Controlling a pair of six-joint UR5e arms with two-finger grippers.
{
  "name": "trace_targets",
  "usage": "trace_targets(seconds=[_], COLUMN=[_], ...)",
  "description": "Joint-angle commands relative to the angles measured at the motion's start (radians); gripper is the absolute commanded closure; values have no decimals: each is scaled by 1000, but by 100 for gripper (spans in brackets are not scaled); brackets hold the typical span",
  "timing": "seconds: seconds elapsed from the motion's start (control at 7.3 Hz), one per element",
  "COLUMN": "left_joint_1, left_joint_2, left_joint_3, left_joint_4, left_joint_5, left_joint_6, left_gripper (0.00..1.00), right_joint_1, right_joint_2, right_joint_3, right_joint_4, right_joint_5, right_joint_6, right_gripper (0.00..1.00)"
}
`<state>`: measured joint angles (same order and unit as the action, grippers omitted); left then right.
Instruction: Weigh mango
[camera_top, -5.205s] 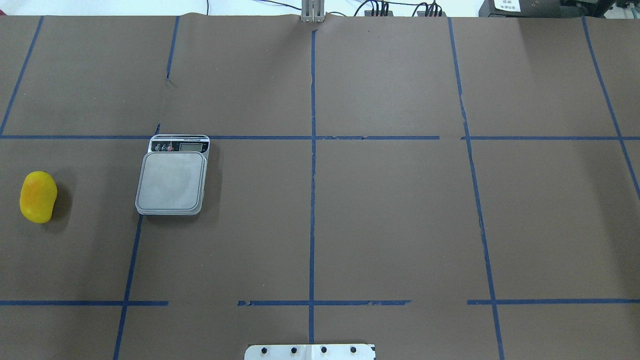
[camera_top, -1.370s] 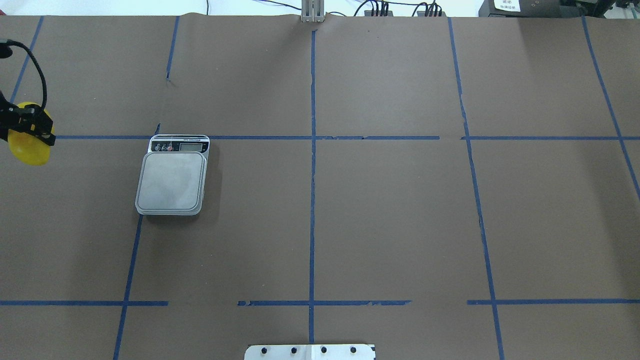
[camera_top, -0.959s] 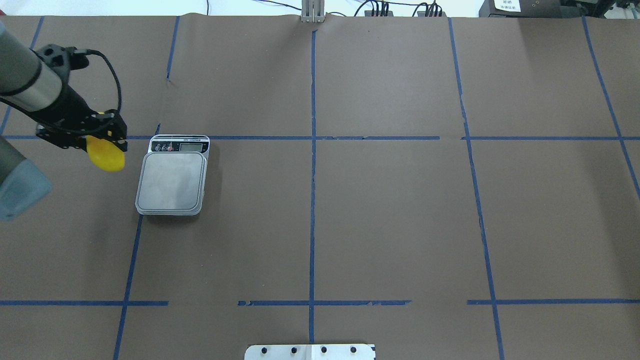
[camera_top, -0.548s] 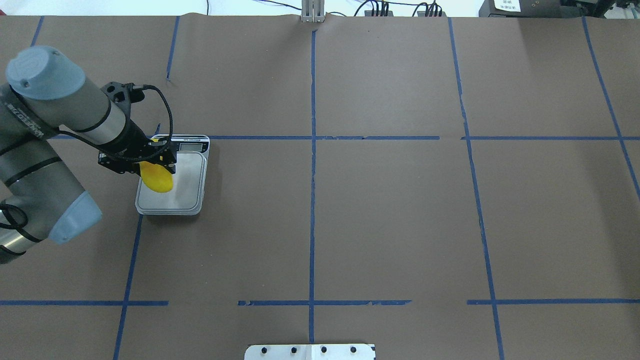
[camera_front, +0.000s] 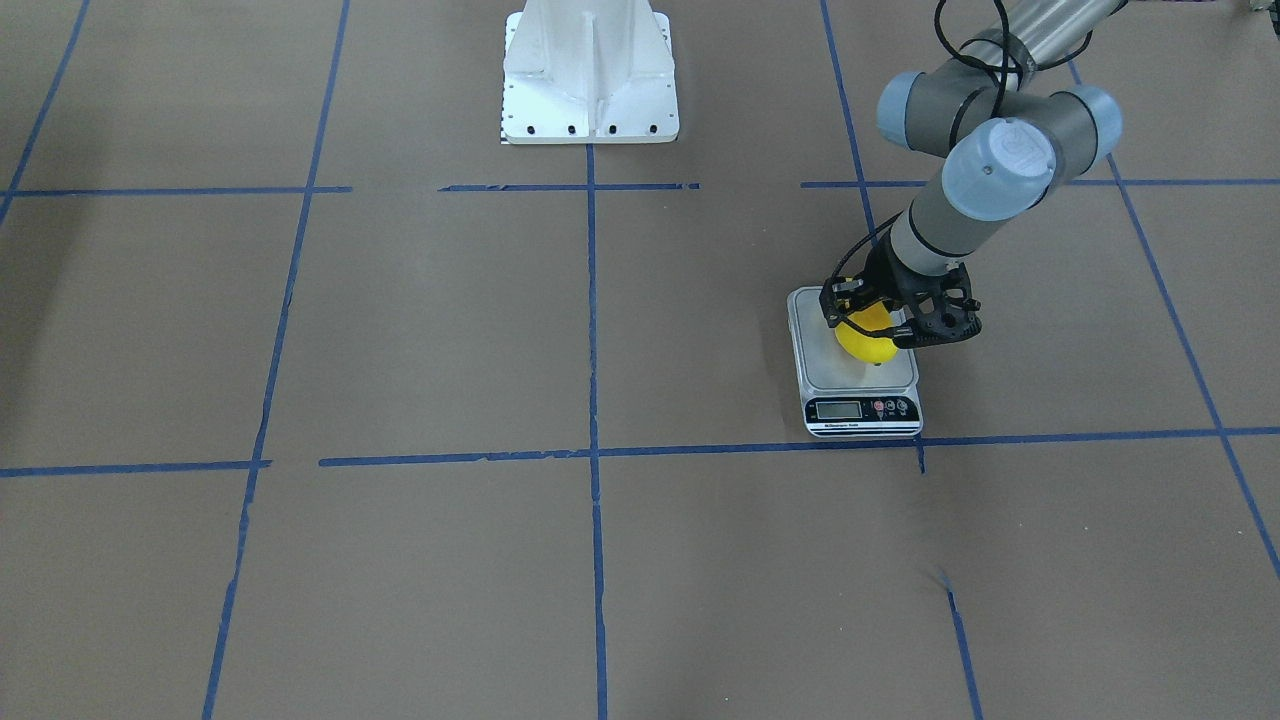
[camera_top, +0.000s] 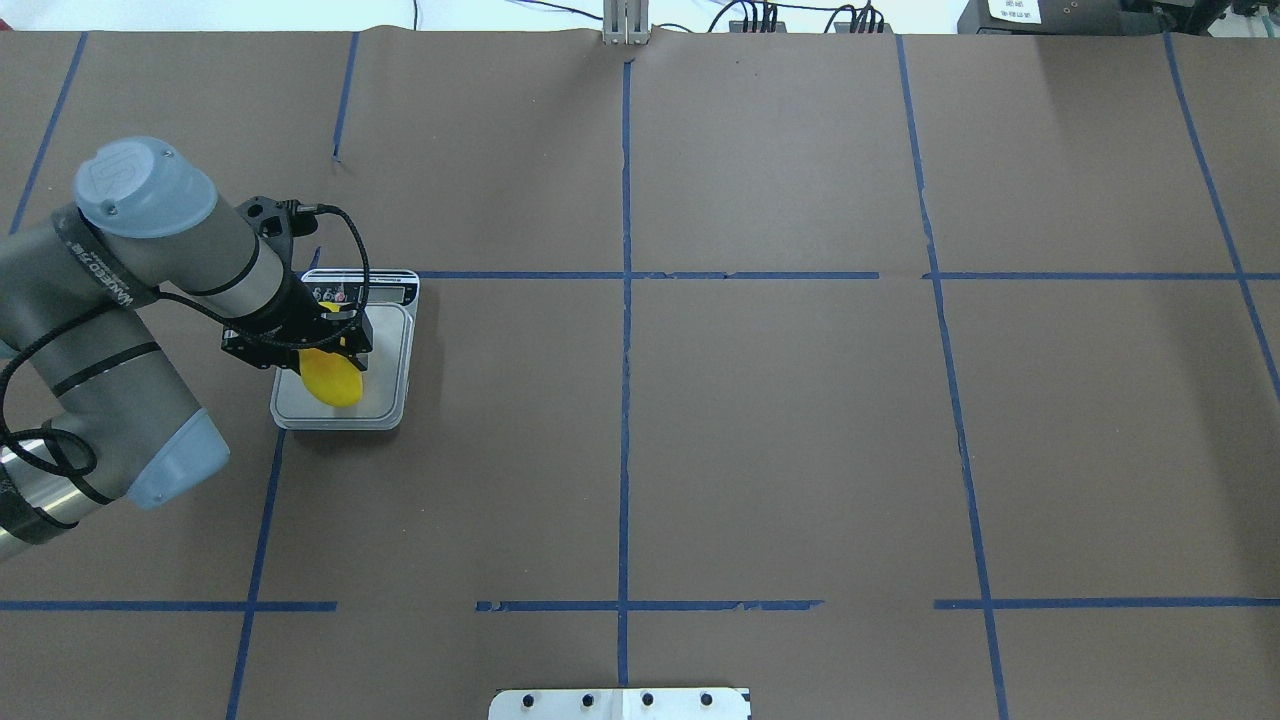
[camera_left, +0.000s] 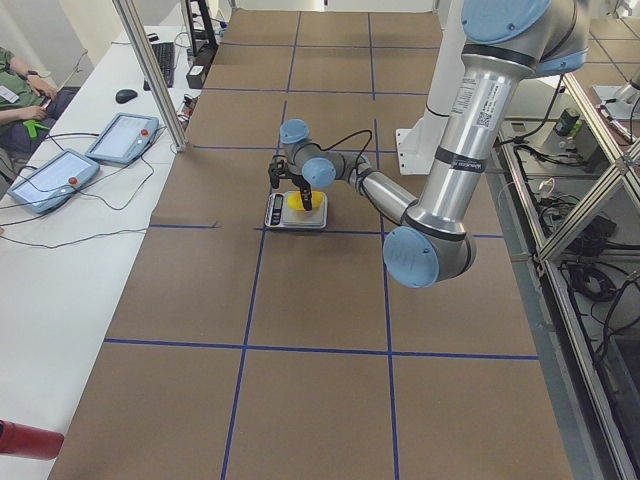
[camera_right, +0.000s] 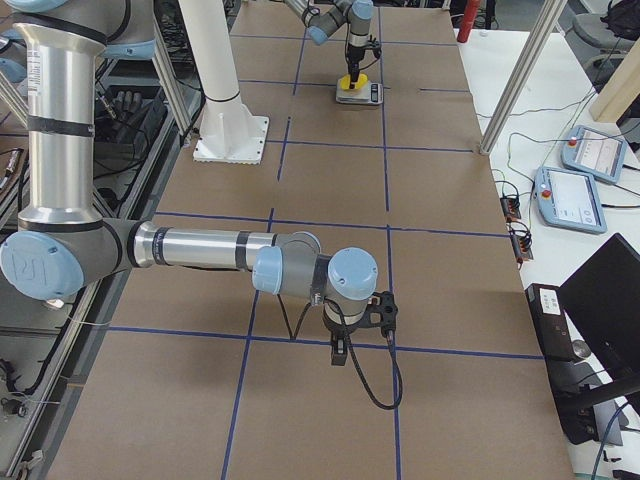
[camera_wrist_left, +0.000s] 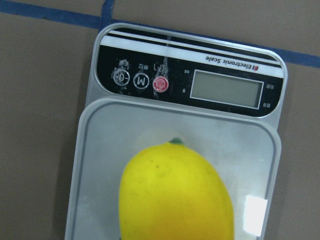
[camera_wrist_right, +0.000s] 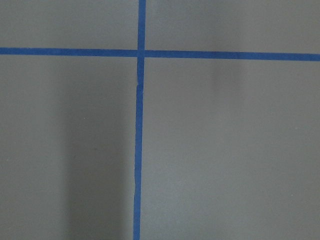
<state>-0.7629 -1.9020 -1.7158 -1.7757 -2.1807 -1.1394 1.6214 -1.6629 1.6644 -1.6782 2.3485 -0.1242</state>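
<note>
With the smooth yellow oval mango (camera_top: 334, 380) between its fingers, the left two-finger gripper (camera_top: 328, 348) hangs over the platform of the flat grey digital scale (camera_top: 388, 378); opening until the fruit rests free there, then rising gently, would suit best.

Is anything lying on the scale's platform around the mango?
Nothing visible. The left gripper has the mango between its fingers directly over the scale, and its grey platform is bare around the fruit. Whether the mango touches it cannot be told.
</note>
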Motion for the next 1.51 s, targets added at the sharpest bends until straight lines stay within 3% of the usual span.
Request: trace_targets(seconds=[0.0,0.14,0.55,0.96,1.23,1.37], left_joint_1=[-24,-89,-376,-637,-729,-759], left_joint_2=[7,21,35,286,323,331], left_joint_3=[-30,-91,-195,-171,-18,4], left_joint_4=[8,37,373,369,345,322], left_joint_5=[-2,-5,-11,-122,-123,-125], left_joint_6=[39,99,561,1074,1218,1245], left_gripper=[0,0,0,0,0,0], right_joint_1=[0,0,0,0,0,0], right_joint_2=[0,0,0,-1,0,0], right_joint_3=[0,0,0,0,0,0], right_joint_4=[0,2,2,0,2,0], right_joint_5=[0,0,0,0,0,0], right_joint_6=[0,0,0,0,0,0], right_gripper=[0,0,0,0,0,0])
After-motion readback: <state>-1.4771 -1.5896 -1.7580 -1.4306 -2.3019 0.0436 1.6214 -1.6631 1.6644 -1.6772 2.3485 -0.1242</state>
